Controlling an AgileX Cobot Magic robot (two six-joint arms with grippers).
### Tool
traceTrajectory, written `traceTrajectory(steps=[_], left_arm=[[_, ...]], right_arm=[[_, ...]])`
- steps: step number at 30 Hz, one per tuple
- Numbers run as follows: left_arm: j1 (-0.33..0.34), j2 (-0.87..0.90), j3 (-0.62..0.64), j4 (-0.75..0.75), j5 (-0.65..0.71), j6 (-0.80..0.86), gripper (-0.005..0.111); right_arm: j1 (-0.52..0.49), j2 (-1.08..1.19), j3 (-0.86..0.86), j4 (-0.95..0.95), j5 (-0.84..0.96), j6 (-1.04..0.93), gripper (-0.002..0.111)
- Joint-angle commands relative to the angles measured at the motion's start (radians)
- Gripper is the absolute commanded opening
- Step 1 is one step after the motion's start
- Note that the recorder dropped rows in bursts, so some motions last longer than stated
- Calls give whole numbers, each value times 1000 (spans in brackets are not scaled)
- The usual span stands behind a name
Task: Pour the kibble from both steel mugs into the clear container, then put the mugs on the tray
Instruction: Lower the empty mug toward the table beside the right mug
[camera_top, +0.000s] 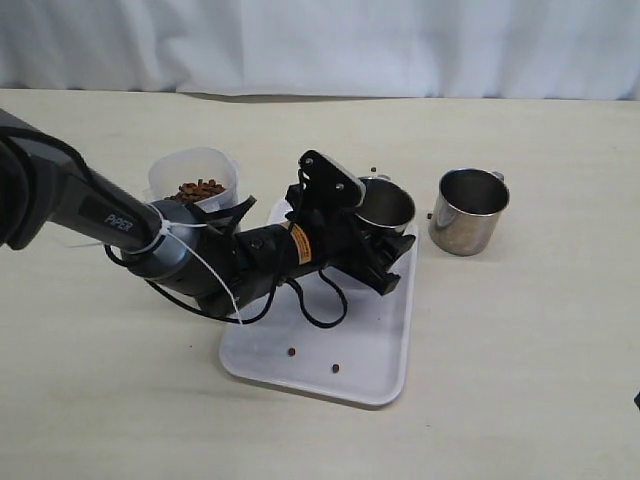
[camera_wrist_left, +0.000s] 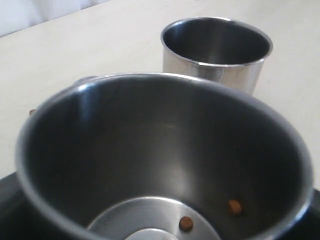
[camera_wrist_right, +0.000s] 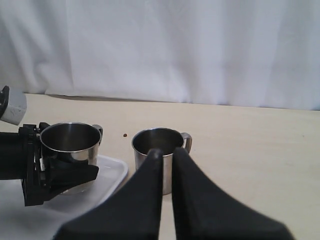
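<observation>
My left gripper (camera_top: 375, 225) is shut on a steel mug (camera_top: 386, 203), holding it upright at the far right corner of the white tray (camera_top: 330, 350). The jaws stand wide around its body. Only two kibble pellets (camera_wrist_left: 185, 223) lie inside this mug (camera_wrist_left: 150, 150). The other steel mug (camera_top: 468, 208) stands empty on the table just right of the tray. The clear container (camera_top: 195, 175), behind my left arm, holds a heap of kibble (camera_top: 200, 190). My right gripper (camera_wrist_right: 167, 152) is shut on nothing, hovering short of the free mug (camera_wrist_right: 160, 140).
Two stray pellets (camera_top: 291, 351) lie on the near part of the tray, and one pellet (camera_wrist_right: 124, 135) lies on the table behind the mugs. A white curtain hangs along the table's far edge. The left arm's cable loops over the tray.
</observation>
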Motion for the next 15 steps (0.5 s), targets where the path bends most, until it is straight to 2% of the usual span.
traceTrajectory(steps=[1, 4, 5, 10, 15], left_arm=[[5, 13, -6, 25, -45, 0, 0], [5, 13, -6, 25, -45, 0, 11], [5, 13, -6, 25, -43, 0, 22], [5, 13, -6, 25, -43, 0, 49], [5, 13, -6, 25, -43, 0, 61]], right_arm=[[-5, -3, 4, -7, 1, 12, 5], [-5, -3, 4, -7, 1, 12, 5], [-5, -3, 4, -7, 1, 12, 5], [-5, -3, 4, -7, 1, 12, 5], [-5, -3, 4, -7, 1, 12, 5]])
